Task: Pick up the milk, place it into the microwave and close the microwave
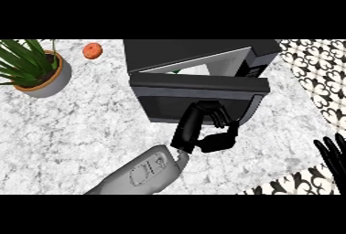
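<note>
Microwave [202, 52]: dark body, set at the top centre of the counter [74, 132]. Door [169, 98]: ajar, swung most of the way across the opening, with a narrow strip of the pale interior showing behind its upper edge.

Milk [180, 71]: inside the microwave; visible only as a small white shape with a green mark in that strip, the rest hidden by the door.

Left hand [213, 137]: reaching in from the lower edge on a grey forearm, positioned against the front face of the door near its lower right part. Fingers [218, 111] bent and touching the door face; thumb extended to the right below them. Nothing enclosed in the hand — contact with the door only.

Right hand [332, 155]: at the right edge of the view, resting, fingers straight and pointing up, holding nothing, well apart from the microwave.

Other items on the counter — potted plant [34, 68] in the upper left corner, with a round orange-red fruit [93, 50] between it and the microwave, touching neither.

Patterned black-and-white surface [317, 73]: beyond the right edge of the counter.
</note>
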Robot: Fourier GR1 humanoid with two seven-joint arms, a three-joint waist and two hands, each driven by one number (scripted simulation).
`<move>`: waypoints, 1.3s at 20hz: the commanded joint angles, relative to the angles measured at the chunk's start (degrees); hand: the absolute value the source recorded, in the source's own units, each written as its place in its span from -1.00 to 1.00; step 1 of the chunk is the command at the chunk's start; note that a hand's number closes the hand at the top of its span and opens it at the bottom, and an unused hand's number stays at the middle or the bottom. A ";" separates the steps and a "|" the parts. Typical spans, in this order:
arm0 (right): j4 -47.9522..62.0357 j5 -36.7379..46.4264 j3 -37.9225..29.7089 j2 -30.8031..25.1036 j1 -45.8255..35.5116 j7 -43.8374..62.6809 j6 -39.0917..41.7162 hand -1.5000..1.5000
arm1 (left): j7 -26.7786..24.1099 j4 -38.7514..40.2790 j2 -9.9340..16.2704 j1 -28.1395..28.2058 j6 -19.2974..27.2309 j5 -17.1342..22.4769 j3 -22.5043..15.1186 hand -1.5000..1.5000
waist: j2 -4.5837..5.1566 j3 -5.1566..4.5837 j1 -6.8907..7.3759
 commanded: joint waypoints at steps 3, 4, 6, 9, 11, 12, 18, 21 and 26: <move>-3.37 -3.55 0.53 -1.86 -0.05 0.55 4.11 -1.00 | -4.02 3.93 -0.13 -5.59 0.95 5.90 4.97 1.00 | 0.99 -0.03 -2.33; -2.86 -3.94 0.28 -2.09 0.63 0.41 4.49 -1.00 | -4.70 4.68 -0.13 -5.47 1.42 6.61 5.43 1.00 | 1.34 0.08 -3.38; -4.60 -4.71 0.55 -2.28 0.13 1.23 4.27 -1.00 | -5.46 6.37 -0.13 -7.20 1.02 8.05 6.61 1.00 | 1.46 0.04 -3.79; -5.85 -5.74 0.84 -2.82 1.01 2.18 4.67 -1.00 | -7.12 9.11 -0.13 -9.08 0.54 9.41 7.87 1.00 | 1.73 0.12 -4.91; -6.19 -7.25 -0.06 -3.40 0.79 2.68 4.68 -1.00 | -7.54 10.09 -0.14 -10.72 0.53 11.16 9.16 1.00 | 1.81 0.18 -5.37; -7.16 -7.76 -0.11 -3.67 1.36 2.93 4.86 -1.00 | -8.04 11.26 -0.14 -10.79 0.70 11.65 9.68 1.00 | 1.72 0.13 -5.78; -8.90 -10.43 -0.66 -5.08 1.12 4.34 5.87 -1.00 | -11.02 13.13 -0.14 -12.34 0.19 13.50 10.18 1.00 | 2.02 0.31 -6.08; -9.84 -11.71 -0.31 -5.42 1.02 5.26 6.30 -1.00 | -12.68 13.50 -0.14 -12.01 0.28 14.36 9.79 1.00 | 2.29 0.32 -6.02; -11.59 -13.20 -0.40 -6.26 1.70 6.46 6.83 -1.00 | -14.13 14.28 -0.13 -12.12 0.70 16.11 9.61 1.00 | 2.16 0.34 -6.83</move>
